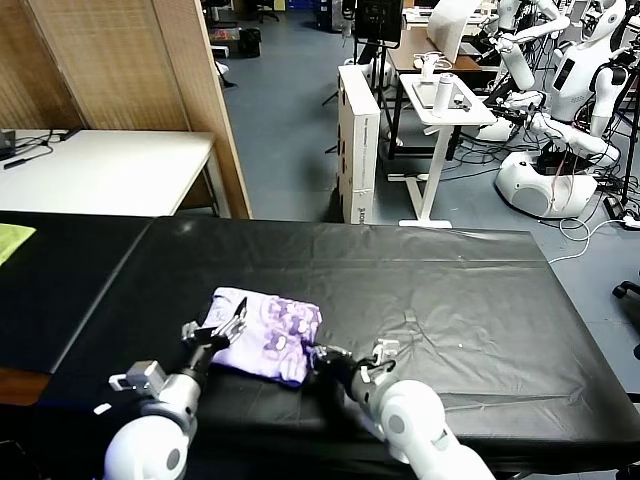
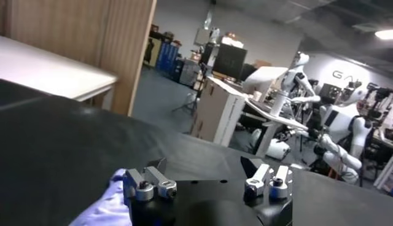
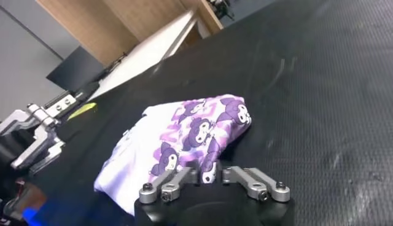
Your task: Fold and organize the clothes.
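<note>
The clothes are one folded lavender T-shirt (image 1: 268, 335) with a purple cartoon print, lying on the black table (image 1: 450, 290) near its front edge. My right gripper (image 1: 318, 355) is at the shirt's near right corner. In the right wrist view its fingers (image 3: 207, 173) are closing on a bit of the printed fabric (image 3: 184, 132). My left gripper (image 1: 222, 322) hangs open at the shirt's left edge, well above the cloth. The left wrist view shows its fingers (image 2: 206, 166) spread wide with nothing between them and a lavender corner (image 2: 107, 206) beside them.
A yellow-green cloth (image 1: 12, 240) lies at the far left of the black surface. Behind stand a white table (image 1: 100, 170), a wooden screen (image 1: 210, 100), a white cabinet (image 1: 358, 140) and other robots (image 1: 560, 100).
</note>
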Action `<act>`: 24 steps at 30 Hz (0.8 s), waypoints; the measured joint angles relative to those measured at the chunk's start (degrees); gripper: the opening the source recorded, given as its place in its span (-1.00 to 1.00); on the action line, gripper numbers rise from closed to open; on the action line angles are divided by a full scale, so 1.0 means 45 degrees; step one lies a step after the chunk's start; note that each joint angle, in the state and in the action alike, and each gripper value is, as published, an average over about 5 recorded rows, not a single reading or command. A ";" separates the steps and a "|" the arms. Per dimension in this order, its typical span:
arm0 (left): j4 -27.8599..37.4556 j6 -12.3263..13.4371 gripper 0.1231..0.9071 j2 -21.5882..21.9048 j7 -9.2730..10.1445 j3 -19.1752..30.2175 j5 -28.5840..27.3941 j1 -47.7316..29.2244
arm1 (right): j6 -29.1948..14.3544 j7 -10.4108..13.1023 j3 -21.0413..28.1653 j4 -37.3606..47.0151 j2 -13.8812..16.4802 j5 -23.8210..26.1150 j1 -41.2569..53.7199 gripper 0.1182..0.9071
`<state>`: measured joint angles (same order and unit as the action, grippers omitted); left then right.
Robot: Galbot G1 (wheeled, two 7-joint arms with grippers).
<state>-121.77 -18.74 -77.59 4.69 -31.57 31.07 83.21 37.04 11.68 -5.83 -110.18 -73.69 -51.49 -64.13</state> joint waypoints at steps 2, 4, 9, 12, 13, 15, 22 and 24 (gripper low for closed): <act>0.0061 0.0015 1.00 0.0028 0.0000 -0.0113 0.0046 0.0006 | 0.0394 -0.0112 -0.0217 -0.0032 0.0313 0.0244 0.0198 -0.89; 0.0127 0.0031 1.00 0.0044 0.0001 -0.0184 0.0063 0.0008 | 0.0801 -0.0239 -0.0445 0.0037 0.0720 0.0558 0.0481 -0.90; 0.0189 0.0043 1.00 0.0002 0.0000 -0.0242 0.0060 0.0056 | 0.1148 -0.0531 -0.0802 0.0315 0.1753 0.1326 0.1338 -0.90; 0.0202 0.0051 1.00 -0.0041 0.0000 -0.0269 0.0053 0.0102 | 0.1148 -0.0724 -0.0921 0.0414 0.2204 0.1727 0.1740 -0.90; 0.0209 0.0055 1.00 -0.0051 -0.0001 -0.0279 0.0051 0.0116 | 0.1148 -0.0792 -0.0952 0.0412 0.2320 0.1815 0.1812 -0.90; 0.0229 0.0063 1.00 -0.0065 -0.0001 -0.0304 0.0050 0.0134 | 0.1148 -0.0943 -0.1008 0.0352 0.2513 0.1978 0.1871 -0.90; 0.0371 0.0075 1.00 -0.0096 -0.0007 -0.0406 0.0063 0.0150 | 0.1147 -0.1266 -0.1215 -0.0214 0.3162 0.2848 0.1656 -0.17; 0.0424 0.0083 1.00 -0.0131 -0.0009 -0.0441 0.0067 0.0157 | 0.1146 -0.1366 -0.1283 -0.0439 0.3405 0.3092 0.1499 0.17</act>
<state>-119.86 -18.37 -78.17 4.66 -33.56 31.38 83.91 42.20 5.53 -11.61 -112.16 -58.37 -37.58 -57.38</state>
